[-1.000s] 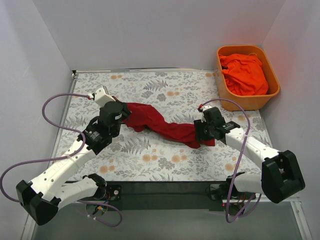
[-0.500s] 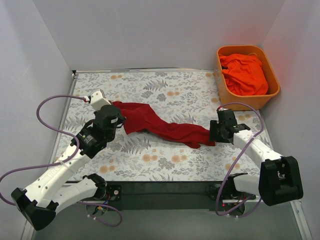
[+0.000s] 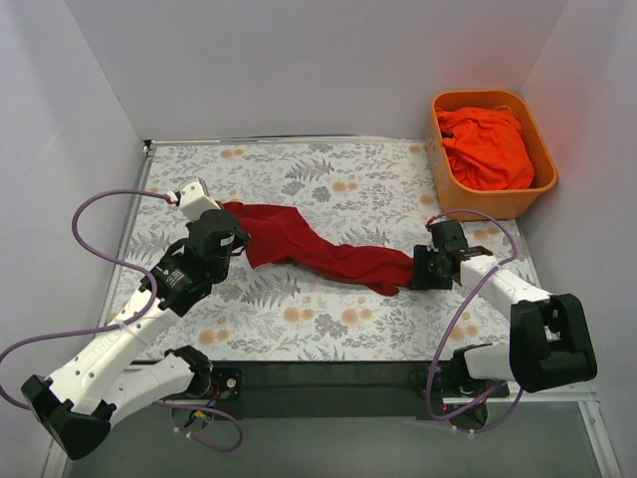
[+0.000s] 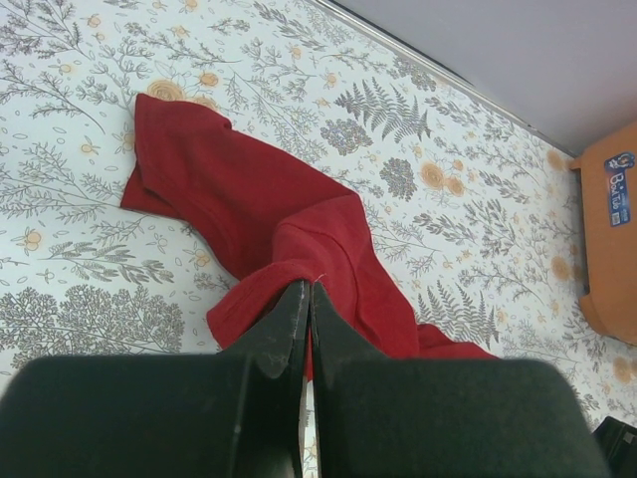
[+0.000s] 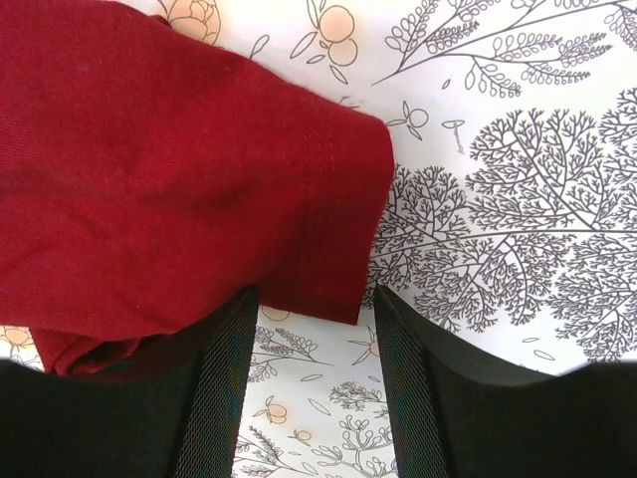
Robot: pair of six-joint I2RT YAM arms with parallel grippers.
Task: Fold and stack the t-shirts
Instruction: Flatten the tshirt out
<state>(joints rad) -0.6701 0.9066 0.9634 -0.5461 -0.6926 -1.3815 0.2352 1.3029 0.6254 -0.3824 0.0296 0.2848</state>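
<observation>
Top external view, entry one: dark crimson t-shirt (image 3: 318,251), unfolded, bunched into a long twisted band on the floral table (image 3: 328,179), running from left of centre to right of centre, broader at its left end. Entry two: my left gripper (image 3: 239,231), set at the shirt's left end, jaws clenched on the cloth. Left wrist view bears this out: both fingers (image 4: 281,334) are pressed together with a fold of the red cloth caught at their tips, while the rest of the shirt spreads away from me across the leaf pattern and one flap lies flat at the far left. Entry three: my right gripper (image 3: 413,271), low at the shirt's right end. Right wrist view: jaws released and standing apart, and the stitched hem of the crimson shirt lies flat on the table in the gap between them; neither finger squeezes the cloth, though the left one sits right against its edge. Entry four: bright orange-red t-shirt (image 3: 488,147), crumpled in a heap inside the orange plastic tub (image 3: 498,204), which stands at the far right corner of the table, well apart from both my grippers and from the crimson shirt. Neither shirt is folded, and the two lie in separate places
</observation>
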